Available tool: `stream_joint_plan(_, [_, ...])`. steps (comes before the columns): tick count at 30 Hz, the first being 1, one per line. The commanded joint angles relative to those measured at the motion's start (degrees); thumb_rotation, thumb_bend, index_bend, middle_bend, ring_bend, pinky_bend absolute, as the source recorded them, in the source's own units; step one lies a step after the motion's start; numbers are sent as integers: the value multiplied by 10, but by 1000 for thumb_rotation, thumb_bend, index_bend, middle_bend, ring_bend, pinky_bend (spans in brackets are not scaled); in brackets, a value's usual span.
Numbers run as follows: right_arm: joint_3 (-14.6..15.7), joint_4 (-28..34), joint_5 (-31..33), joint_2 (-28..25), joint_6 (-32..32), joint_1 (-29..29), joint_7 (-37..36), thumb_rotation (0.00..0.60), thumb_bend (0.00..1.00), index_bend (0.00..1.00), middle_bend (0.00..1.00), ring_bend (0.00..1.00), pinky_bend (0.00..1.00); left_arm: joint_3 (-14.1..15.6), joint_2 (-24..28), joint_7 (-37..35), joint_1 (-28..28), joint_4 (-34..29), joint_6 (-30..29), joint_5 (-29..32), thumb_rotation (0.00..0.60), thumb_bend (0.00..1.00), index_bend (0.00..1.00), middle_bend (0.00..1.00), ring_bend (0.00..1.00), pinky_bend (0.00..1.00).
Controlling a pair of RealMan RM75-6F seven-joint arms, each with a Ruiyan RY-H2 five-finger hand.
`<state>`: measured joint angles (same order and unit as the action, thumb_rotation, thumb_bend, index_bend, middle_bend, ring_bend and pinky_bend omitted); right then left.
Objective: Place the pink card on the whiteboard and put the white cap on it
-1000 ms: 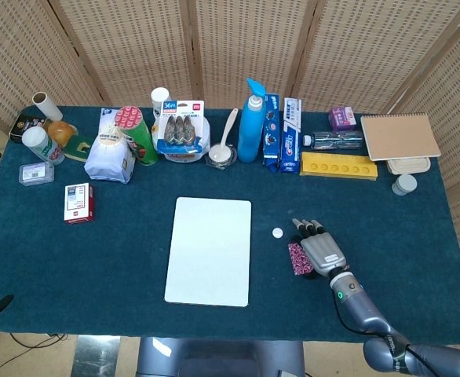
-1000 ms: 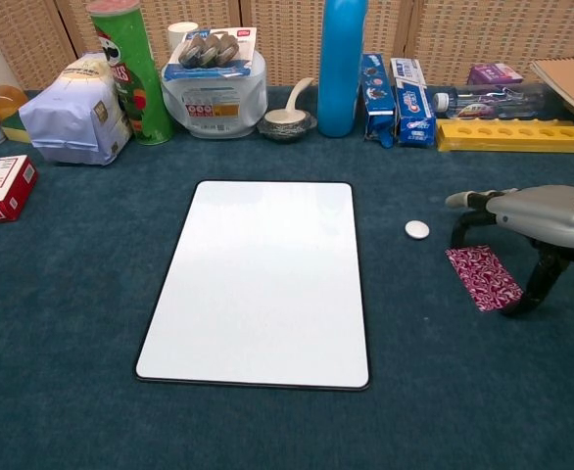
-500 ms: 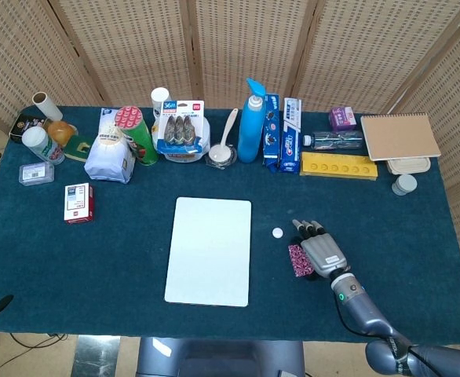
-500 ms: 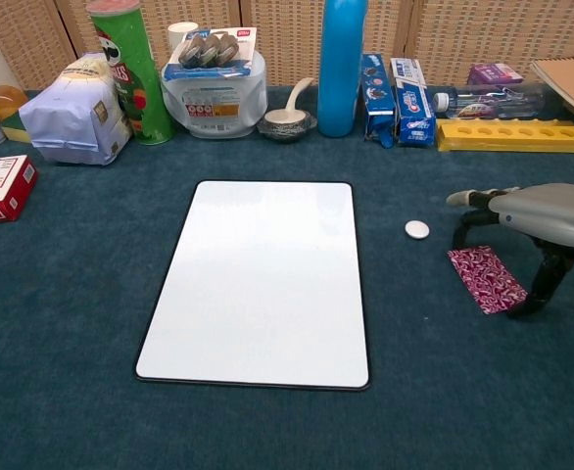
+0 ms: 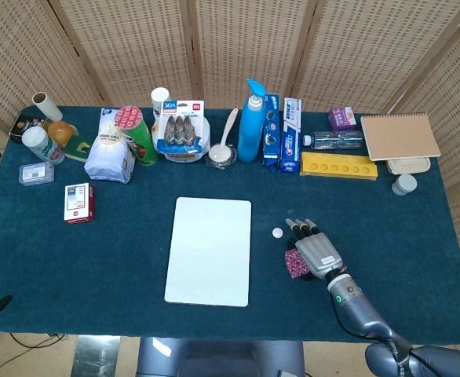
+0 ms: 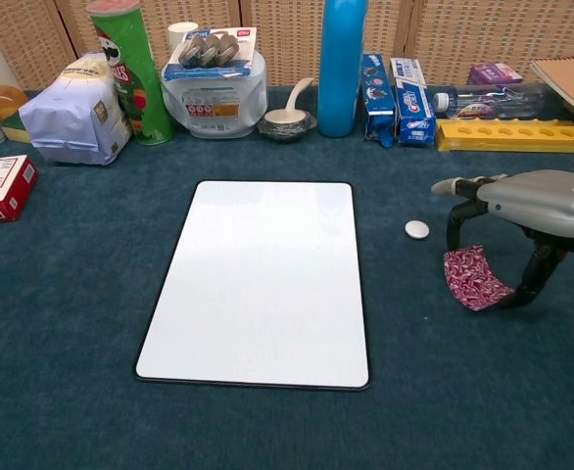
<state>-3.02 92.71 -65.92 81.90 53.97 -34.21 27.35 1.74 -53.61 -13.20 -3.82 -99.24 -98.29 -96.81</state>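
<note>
The pink patterned card [image 5: 294, 263] [image 6: 468, 278] lies on the blue cloth to the right of the whiteboard [image 5: 209, 250] [image 6: 263, 279]. My right hand [image 5: 316, 251] [image 6: 542, 202] arches over the card, pinching it between a fingertip at its far edge and the thumb at its near right corner. The card is bowed downward between them. The small white cap [image 5: 277, 232] [image 6: 417, 229] sits on the cloth between the whiteboard and the hand, just beyond the card. The whiteboard is bare. My left hand shows only at the left edge of the head view.
Along the back stand a chips can [image 5: 138, 135], a white bag [image 5: 110, 157], a blue bottle [image 5: 251, 124], toothpaste boxes [image 5: 291, 135], a yellow tray [image 5: 338, 166] and a notebook [image 5: 399, 136]. A red box [image 5: 78, 203] lies at the left.
My right hand has shifted slightly left and closed on the card. The card, flat before, now curls up between finger and thumb and sits a little nearer the whiteboard.
</note>
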Motion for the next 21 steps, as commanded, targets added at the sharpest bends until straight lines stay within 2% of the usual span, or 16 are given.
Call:
stream_joint_plan(1, [-8, 24, 6, -3, 2, -10, 17, 600, 66, 371, 0, 0, 0, 0, 0, -1, 0, 0, 0, -1, 600, 43, 0, 0, 0, 50])
stream_joint_plan(11, [-43, 89, 74, 22, 6, -63, 118, 600, 67, 371, 0, 0, 0, 1, 2, -12, -1, 6, -4, -3, 600, 44, 0, 0, 0, 50])
stream_joint_plan(17, [-75, 120, 159, 49, 17, -114, 189, 600, 67, 371, 0, 0, 0, 2, 4, -18, 0, 8, -3, -6, 600, 43, 0, 0, 0, 50])
stream_joint_plan(21, [-93, 117, 216, 77, 22, -148, 222, 600, 72, 371, 0, 0, 0, 3, 5, -21, 0, 10, -3, -6, 600, 44, 0, 0, 0, 50])
